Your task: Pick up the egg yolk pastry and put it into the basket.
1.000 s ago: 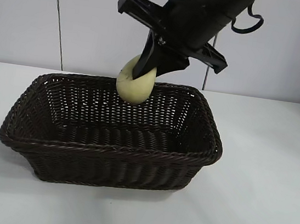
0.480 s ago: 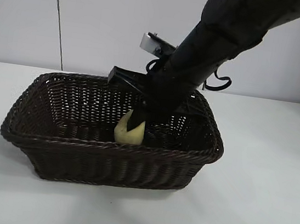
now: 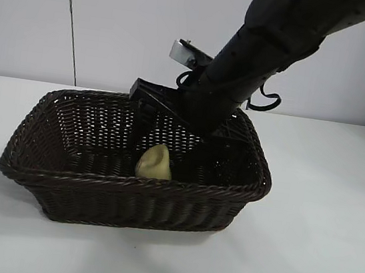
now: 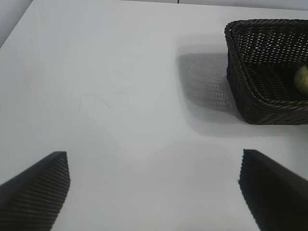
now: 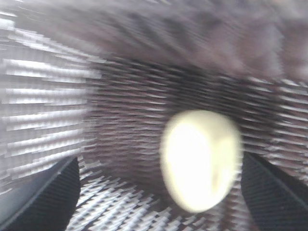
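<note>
The egg yolk pastry [image 3: 155, 162], a pale yellow lump, lies on the floor of the dark woven basket [image 3: 129, 182], close to its front wall. My right gripper [image 3: 179, 139] reaches down into the basket just behind the pastry, and its fingers stand open, apart from it. In the right wrist view the pastry [image 5: 201, 159] sits between the spread fingertips of the right gripper [image 5: 158, 163], nearer one of them, against the wicker wall [image 5: 48, 96]. My left gripper [image 4: 154, 161] hangs open over bare table, well away from the basket [image 4: 250, 96], where the pastry [image 4: 302, 79] peeks over the rim.
The basket stands on a white table [image 3: 316, 248] with a pale wall behind. The right arm [image 3: 276, 34] slants down from the upper right over the basket's back rim.
The right gripper came down into the basket with the pastry and has opened. The pastry now rests free on the basket floor. The left gripper has not moved.
</note>
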